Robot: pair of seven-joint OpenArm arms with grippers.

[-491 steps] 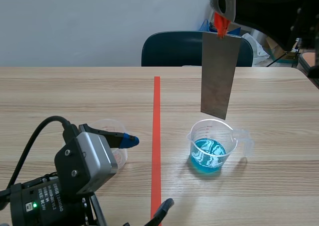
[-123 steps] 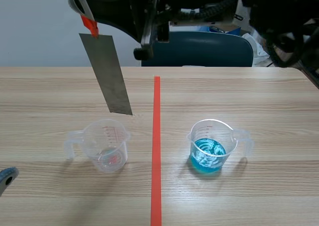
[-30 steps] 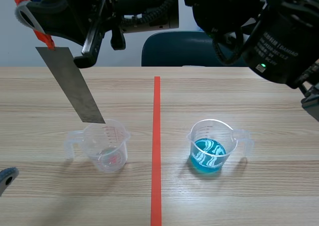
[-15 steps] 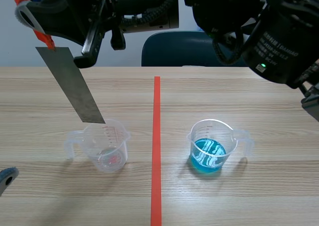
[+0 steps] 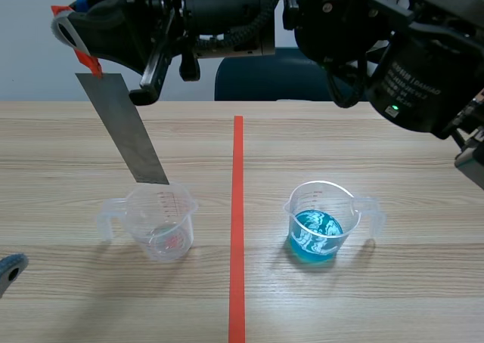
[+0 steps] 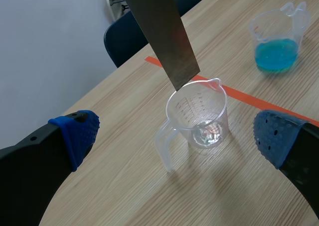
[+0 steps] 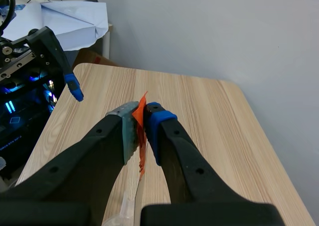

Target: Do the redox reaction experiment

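Since half a second ago the metal strip [image 5: 121,128] has been carried a little toward the empty cup [image 5: 161,222] and the tape line [image 5: 237,207] beyond it, and its lower edge is now brought over the cup's far rim. Whether edge and rim touch cannot be told.

The strip is held by the right gripper [image 5: 76,44], which is reached across from the far side of the line and is clamped on the orange tab [image 5: 85,56] at the strip's upper end. In the right wrist view the pads are seen pressed on that tab. The strip's long axis is tilted: the upper end is leaned away from the cup, on the side of the cup's handle, and the lower end is pointed at the cup's mouth.

The left gripper [image 6: 175,134] is kept low on the robot's side of the empty cup, with its fingers wide apart and nothing held.

The cup of blue liquid [image 5: 319,222] is set well apart from the empty cup, across the tape line.

A lowering into the mouth is judged to be called for next. With the strip so slanted, the rim could be caught.
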